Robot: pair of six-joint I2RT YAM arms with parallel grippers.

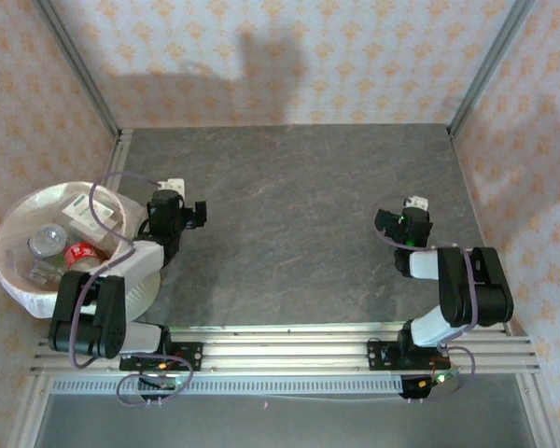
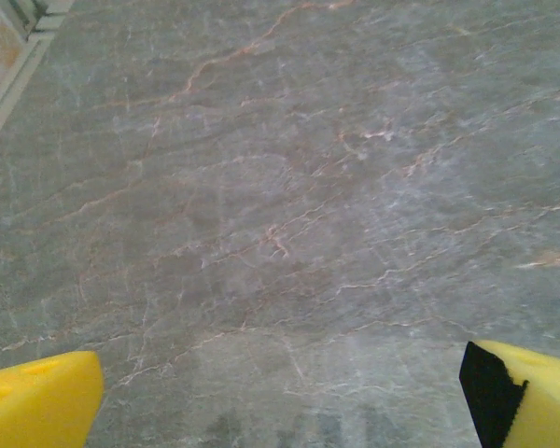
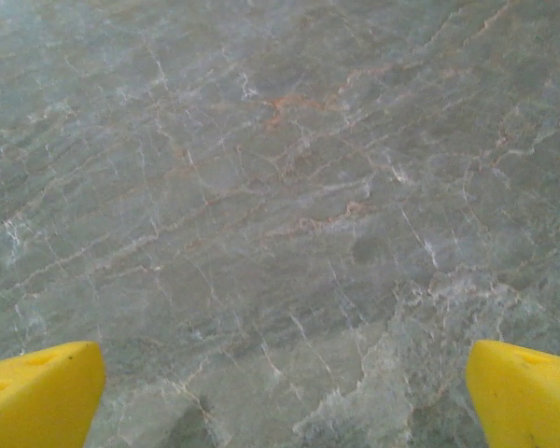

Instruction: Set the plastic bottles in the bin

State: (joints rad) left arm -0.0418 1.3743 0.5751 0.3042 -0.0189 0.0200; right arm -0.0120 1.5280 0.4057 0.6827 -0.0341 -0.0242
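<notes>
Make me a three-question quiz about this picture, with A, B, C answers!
1. Where are the plastic bottles? A in the bin; B in a tool; C on the wall.
2. What colour are the left tool fingers? A purple; B yellow; C white.
3. The right tool is: A shut on a bottle; B shut, empty; C open, empty.
Answers: 1 A, bottles lie inside the white bin. 2 B, both fingers show yellow. 3 C, its fingers stand wide apart with bare table between.
</notes>
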